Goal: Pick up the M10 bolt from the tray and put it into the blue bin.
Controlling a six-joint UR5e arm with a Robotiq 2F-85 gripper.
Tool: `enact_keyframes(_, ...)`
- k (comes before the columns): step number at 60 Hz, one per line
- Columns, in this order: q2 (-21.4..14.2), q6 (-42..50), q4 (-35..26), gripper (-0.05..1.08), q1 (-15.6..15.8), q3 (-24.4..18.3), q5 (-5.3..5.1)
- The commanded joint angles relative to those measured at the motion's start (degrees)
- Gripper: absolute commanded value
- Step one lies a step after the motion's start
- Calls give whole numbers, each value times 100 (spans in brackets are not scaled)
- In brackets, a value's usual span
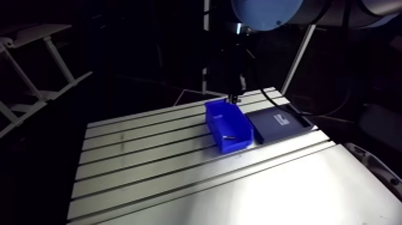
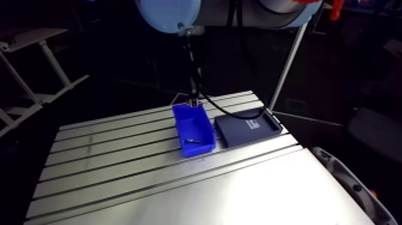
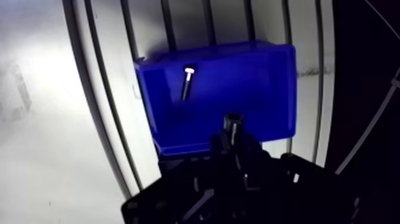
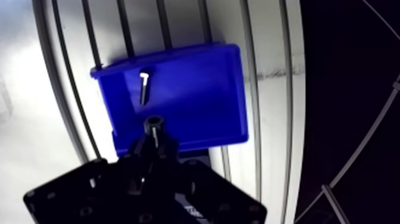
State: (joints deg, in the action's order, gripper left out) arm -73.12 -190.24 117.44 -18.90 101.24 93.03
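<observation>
1 bolt in view. Clamped, as far as can be judged, between the drawn-together fingers of the gripper (image 3: 232,130): nothing; they are poised over the blue bin (image 4: 202,89) close to its nearer wall. Lying flat on the bin floor: the M10 bolt (image 4: 143,87).

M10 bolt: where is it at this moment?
In the wrist view the M10 bolt lies on the floor of the blue bin, ahead of the claw, toward the bin's far end. The arm view shows the dark tray beside that bin.
</observation>
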Motion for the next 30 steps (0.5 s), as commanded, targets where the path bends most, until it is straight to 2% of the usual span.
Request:
enact_keyframes(1,281,33,185,106,50,22,0)
enact_keyframes(30,747,86,484,105,71,48,-10)
